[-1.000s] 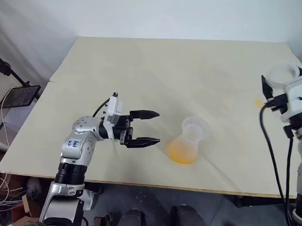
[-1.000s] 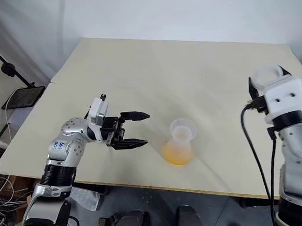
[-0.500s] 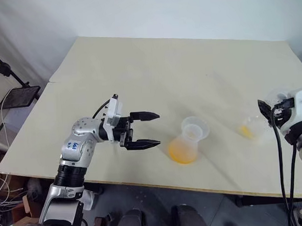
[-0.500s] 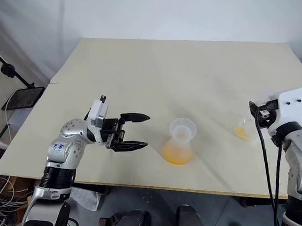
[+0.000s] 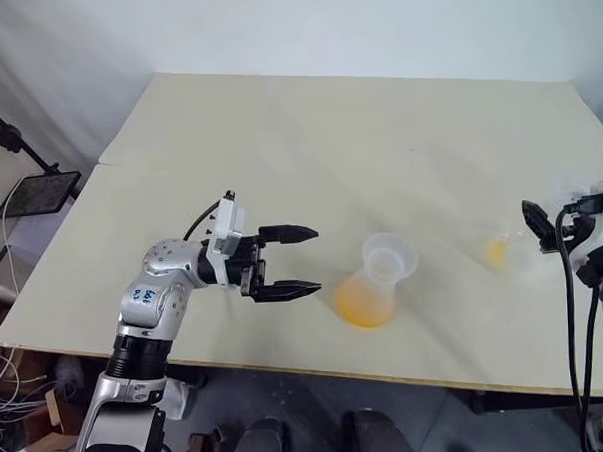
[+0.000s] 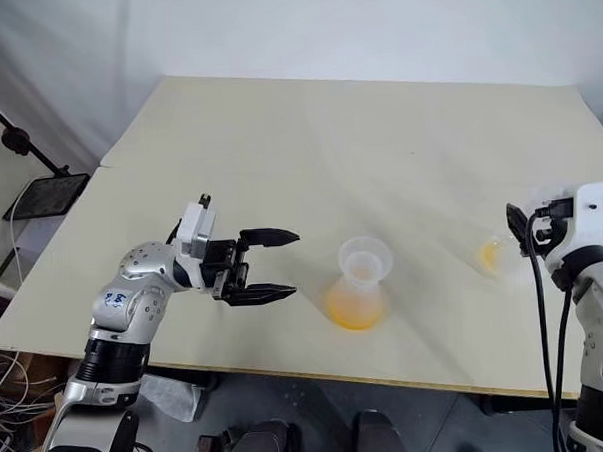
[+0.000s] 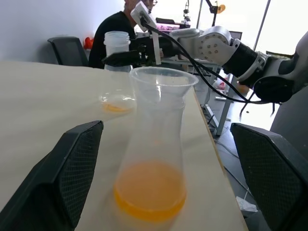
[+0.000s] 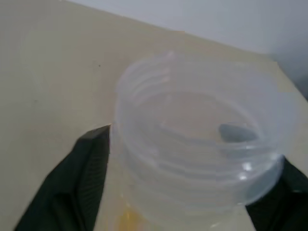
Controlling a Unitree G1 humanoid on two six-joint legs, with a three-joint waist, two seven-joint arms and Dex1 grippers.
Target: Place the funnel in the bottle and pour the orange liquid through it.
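Funnel (image 5: 389,257) sits in the bottle (image 5: 369,296) mid-tabletop (image 5: 308,146), orange liquid (image 5: 362,308) pooled inside. My left fingers (image 5: 294,258) gape open beside it; a careless sweep could topple it. My right fingers (image 8: 91,180) stand apart around the second flask (image 6: 495,255), whose light base might tip.

A pale beige desk (image 5: 308,156) with a smooth matte top carries two clear conical flasks. The bottle (image 5: 372,288) stands upright near the front edge, about the middle of the desk's width, with the funnel (image 5: 390,254) seated in its neck and a pool of orange liquid (image 5: 362,307) in its wide base. A second flask (image 5: 510,247) stands on the desk well apart from the first, toward the right edge, with a small amount of yellow-orange liquid at its bottom. The far and left parts of the desktop are bare.
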